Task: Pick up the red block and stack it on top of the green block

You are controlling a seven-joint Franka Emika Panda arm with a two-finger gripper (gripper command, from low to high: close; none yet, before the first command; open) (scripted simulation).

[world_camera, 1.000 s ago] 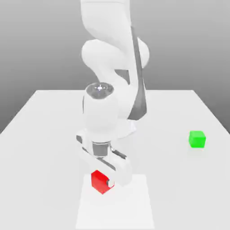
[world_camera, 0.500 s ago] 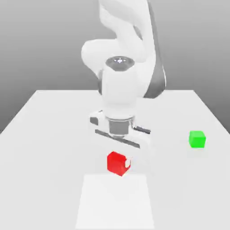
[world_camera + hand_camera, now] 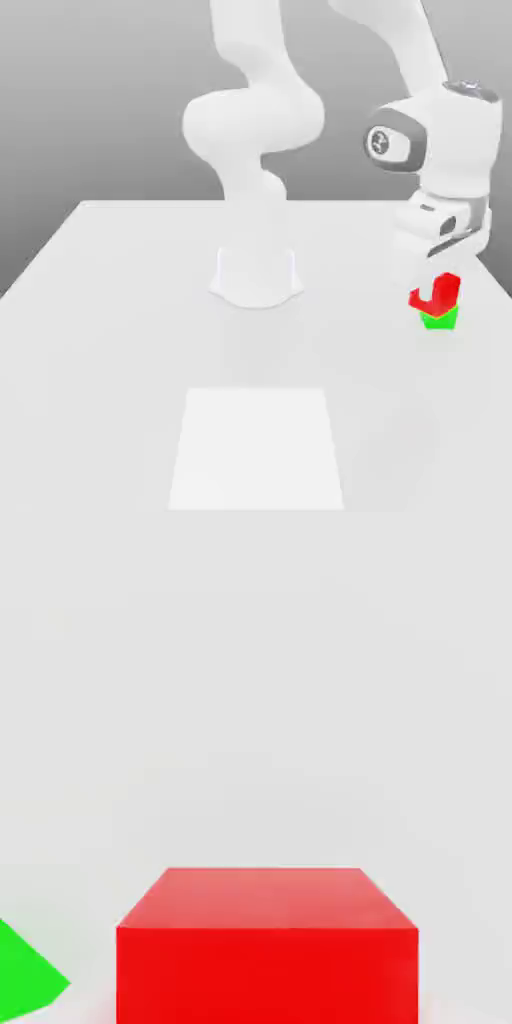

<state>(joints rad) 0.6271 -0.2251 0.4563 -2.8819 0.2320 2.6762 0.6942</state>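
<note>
We find the red block (image 3: 437,294) at about three o'clock from the arm's base (image 3: 256,280) on the worktop (image 3: 120,330), directly above the green block (image 3: 440,319). The gripper (image 3: 438,262) sits over both, and a flat mat (image 3: 256,448) lies at six o'clock from the base.

Green block (image 3: 439,319) mostly behind red block (image 3: 436,293); gripper fingertips hidden

White table (image 3: 110,330); paler square patch (image 3: 256,450) near front edge; grey backdrop.
</note>
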